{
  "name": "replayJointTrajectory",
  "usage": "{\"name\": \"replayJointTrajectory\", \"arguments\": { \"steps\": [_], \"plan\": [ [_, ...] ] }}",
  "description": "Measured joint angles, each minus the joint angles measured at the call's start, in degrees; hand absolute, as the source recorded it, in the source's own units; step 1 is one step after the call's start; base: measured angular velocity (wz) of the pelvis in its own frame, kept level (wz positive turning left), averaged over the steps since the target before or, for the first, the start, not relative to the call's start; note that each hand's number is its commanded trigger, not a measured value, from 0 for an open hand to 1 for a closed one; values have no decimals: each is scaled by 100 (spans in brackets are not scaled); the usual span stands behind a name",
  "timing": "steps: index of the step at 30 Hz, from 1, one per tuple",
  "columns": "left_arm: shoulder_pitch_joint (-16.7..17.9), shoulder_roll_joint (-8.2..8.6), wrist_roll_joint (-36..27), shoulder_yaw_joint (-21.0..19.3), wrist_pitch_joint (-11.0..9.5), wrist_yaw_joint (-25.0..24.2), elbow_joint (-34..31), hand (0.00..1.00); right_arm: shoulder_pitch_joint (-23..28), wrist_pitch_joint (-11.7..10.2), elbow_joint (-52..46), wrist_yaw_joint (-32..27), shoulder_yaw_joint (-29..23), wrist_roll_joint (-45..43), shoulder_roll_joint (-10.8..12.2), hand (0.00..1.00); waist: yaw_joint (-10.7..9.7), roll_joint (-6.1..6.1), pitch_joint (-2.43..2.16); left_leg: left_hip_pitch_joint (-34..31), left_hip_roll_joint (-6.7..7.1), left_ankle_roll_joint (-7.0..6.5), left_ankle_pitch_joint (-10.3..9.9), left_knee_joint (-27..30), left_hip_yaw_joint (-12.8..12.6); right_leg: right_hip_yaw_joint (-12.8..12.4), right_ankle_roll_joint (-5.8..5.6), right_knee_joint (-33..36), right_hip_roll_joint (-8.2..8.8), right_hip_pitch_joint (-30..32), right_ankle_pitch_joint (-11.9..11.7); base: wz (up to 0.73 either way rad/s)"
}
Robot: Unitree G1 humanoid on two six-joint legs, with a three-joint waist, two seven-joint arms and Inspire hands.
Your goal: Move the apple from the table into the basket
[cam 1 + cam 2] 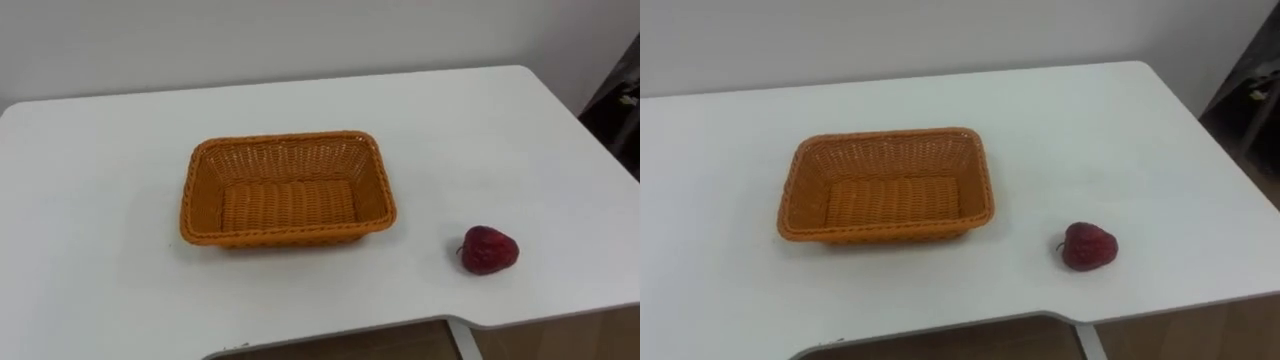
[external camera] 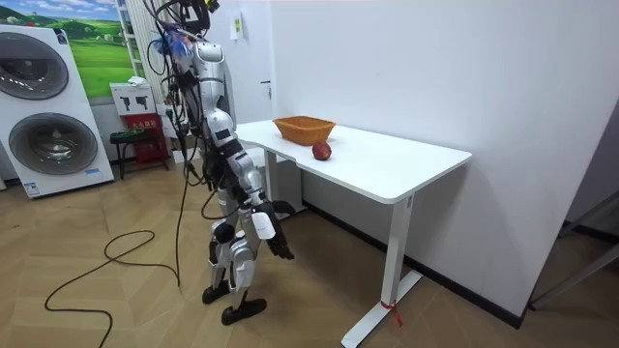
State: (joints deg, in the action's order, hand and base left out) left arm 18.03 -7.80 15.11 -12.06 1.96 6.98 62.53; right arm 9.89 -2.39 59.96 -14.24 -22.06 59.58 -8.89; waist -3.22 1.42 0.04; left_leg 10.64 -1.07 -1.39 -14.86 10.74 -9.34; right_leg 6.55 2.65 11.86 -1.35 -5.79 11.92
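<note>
Red apple sits bare on the white table, at about 4 o'clock from the orange wicker basket, apart from it and close to the near edge. That probably puts it in easy reach of your right side. Basket is empty, open side up, mid-table, so it looks like the drop target. Robot stands at the table's long side with right hand and left hand hanging low below the tabletop, holding nothing. Right fingers released. Left fingers released or clenched: can't tell. Pick not yet begun.
</note>
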Motion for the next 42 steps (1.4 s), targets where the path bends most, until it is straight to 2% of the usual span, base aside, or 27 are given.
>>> {"name": "replayJointTrajectory", "arguments": {
  "steps": [3,5,9,10,15,17,20,24,26,30,35,38,42],
  "plan": [
    [23,-14,0,-118,-97,39,-11,0,21,-119,-328,-342,-249,614,-19,0,-43,5,-3,17,6,0,0,-4,-26,-39,-3,43,2,18,7,-9],
    [61,-30,8,-133,-146,50,-17,0,28,-272,-827,-731,-476,1025,-19,0,-67,8,-1,-13,9,0,0,-3,-89,-73,-9,103,13,91,28,-10],
    [86,-83,11,-148,-178,142,-47,0,22,-488,-1244,-1279,-887,1253,-17,0,-157,40,-5,-24,11,-1,0,-2,-96,-40,-12,103,21,92,28,4],
    [110,-91,13,-149,-202,145,-72,0,33,-587,-1429,-1521,-921,1217,-15,0,-146,76,-21,-34,11,-1,1,-2,-93,-36,-12,106,21,103,28,0],
    [166,-97,34,-150,-313,161,-70,0,31,-873,-2275,-2414,-1090,574,-15,0,-209,75,-22,-125,13,-1,1,11,-91,-23,-12,100,22,158,29,2],
    [157,-120,34,-149,-319,161,-70,0,25,-980,-2981,-2944,-1079,17,-17,0,-195,76,-22,-211,47,-3,3,11,-86,-38,-10,207,18,289,30,-4],
    [154,-176,40,-127,-356,161,-97,0,5,-1088,-3470,-3370,-1054,-872,-95,0,-154,77,-11,-239,47,-3,3,12,-95,-30,-9,145,15,287,29,0],
    [172,-206,19,-110,-411,179,-187,0,40,-1208,-4307,-3881,-978,-1560,-108,0,-116,70,-22,-307,51,-3,3,11,-83,-14,-16,97,15,354,20,1],
    [168,-229,20,-72,-419,251,-173,0,32,-1301,-4659,-4096,-762,-2014,-139,0,-79,68,-22,-315,52,-3,3,11,-82,-22,-13,174,11,383,18,-5],
    [150,-218,63,-6,-464,244,-181,0,23,-1310,-5042,-4125,-539,-3072,-223,0,-60,14,-17,-317,48,-3,3,6,-82,-1,-13,169,22,381,18,0],
    [141,-214,84,-5,-477,231,-188,0,34,-1315,-5608,-3743,-351,-4182,-227,0,25,-29,-14,-294,27,-3,3,1,-90,-25,-12,165,12,370,17,0],
    [104,-212,84,2,-497,229,-172,0,33,-1399,-5626,-3409,-149,-4472,-229,0,64,-38,-6,-282,27,-3,3,-1,-92,-41,-8,169,9,366,15,0],
    [63,-213,82,132,-519,224,-53,0,34,-1399,-5632,-2951,229,-4522,-232,0,65,-43,10,-285,27,-4,3,8,-112,-54,-8,163,13,380,16,0]
  ]
}}
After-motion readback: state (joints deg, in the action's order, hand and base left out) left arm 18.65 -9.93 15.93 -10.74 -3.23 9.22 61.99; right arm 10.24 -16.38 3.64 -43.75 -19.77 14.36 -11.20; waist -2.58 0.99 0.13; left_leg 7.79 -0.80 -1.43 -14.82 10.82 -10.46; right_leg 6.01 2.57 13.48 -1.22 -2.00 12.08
